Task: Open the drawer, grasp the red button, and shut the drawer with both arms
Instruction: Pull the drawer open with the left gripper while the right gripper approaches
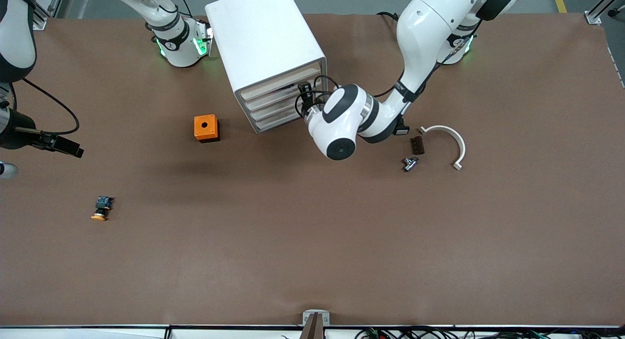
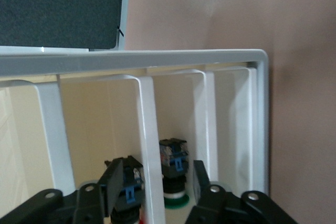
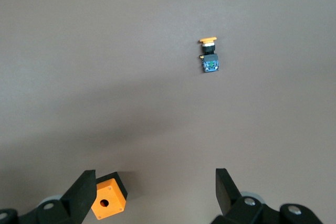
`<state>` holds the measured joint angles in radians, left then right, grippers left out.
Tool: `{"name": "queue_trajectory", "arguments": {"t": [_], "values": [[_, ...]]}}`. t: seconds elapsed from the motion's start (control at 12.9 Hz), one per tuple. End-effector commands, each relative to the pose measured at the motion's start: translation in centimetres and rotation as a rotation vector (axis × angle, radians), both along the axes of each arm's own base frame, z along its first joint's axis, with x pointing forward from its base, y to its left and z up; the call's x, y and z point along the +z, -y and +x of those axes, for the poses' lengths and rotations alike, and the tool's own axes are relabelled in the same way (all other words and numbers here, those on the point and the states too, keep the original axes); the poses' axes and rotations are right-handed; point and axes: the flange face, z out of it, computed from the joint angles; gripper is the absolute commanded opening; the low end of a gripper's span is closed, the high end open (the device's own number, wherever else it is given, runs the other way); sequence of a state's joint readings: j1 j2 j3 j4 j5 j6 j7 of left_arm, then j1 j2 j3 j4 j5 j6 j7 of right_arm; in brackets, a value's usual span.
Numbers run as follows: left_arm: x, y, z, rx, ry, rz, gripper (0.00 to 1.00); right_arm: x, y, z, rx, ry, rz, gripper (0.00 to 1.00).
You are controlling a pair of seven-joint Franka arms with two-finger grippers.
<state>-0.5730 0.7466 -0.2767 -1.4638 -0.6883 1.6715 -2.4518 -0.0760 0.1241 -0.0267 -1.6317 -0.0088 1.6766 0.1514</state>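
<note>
The white cabinet [image 1: 263,41] stands near the arms' bases, and its four drawer fronts [image 1: 276,104] look flush. My left gripper [image 1: 303,92] is at those fronts. In the left wrist view it [image 2: 157,177] is open, with its fingers on either side of a white drawer edge [image 2: 148,129] and not touching it. Inside, a dark button body with a blue clip [image 2: 128,190] shows a trace of red cap at the picture's edge. A green-capped button [image 2: 174,182] sits in the adjoining drawer. My right gripper [image 1: 73,151] [image 3: 155,182] is open and empty over the table at the right arm's end.
An orange cube with a hole [image 1: 206,127] [image 3: 108,199] sits beside the cabinet. An orange-yellow-capped button [image 1: 101,208] [image 3: 210,56] lies nearer the front camera. A white curved piece [image 1: 451,138], a dark block [image 1: 417,145] and a small metal part [image 1: 409,163] lie toward the left arm's end.
</note>
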Motion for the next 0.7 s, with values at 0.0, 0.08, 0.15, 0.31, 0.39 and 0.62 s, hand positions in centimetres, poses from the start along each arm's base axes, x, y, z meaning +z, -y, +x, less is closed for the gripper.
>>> {"name": "queue_trajectory", "arguments": {"t": [0.0, 0.08, 0.15, 0.31, 0.39, 0.62], "values": [[-1.0, 1.3, -1.2, -0.008, -0.041, 0.003, 0.60, -0.2, -0.9, 0.0, -0.049, -0.008, 0.011, 1.00], [-1.3, 1.4, -1.4, -0.006, -0.049, 0.001, 0.47, -0.2, -1.5, 0.0, -0.075, -0.012, 0.008, 1.00], [-1.5, 1.7, -1.8, -0.011, -0.055, -0.003, 0.27, -0.6, -2.4, -0.1, -0.095, -0.019, 0.003, 1.00], [-1.1, 1.6, -1.3, -0.006, -0.049, -0.010, 0.00, -0.6, -4.1, -0.1, -0.142, -0.023, -0.004, 1.00], [-1.0, 1.3, -0.9, 0.000, -0.046, -0.009, 0.00, -0.7, -5.2, -0.1, -0.195, -0.027, -0.009, 1.00], [-0.9, -1.2, 2.1, 0.047, -0.028, 0.003, 0.00, -0.7, -11.9, -0.5, -0.296, -0.025, -0.031, 1.00]]}}
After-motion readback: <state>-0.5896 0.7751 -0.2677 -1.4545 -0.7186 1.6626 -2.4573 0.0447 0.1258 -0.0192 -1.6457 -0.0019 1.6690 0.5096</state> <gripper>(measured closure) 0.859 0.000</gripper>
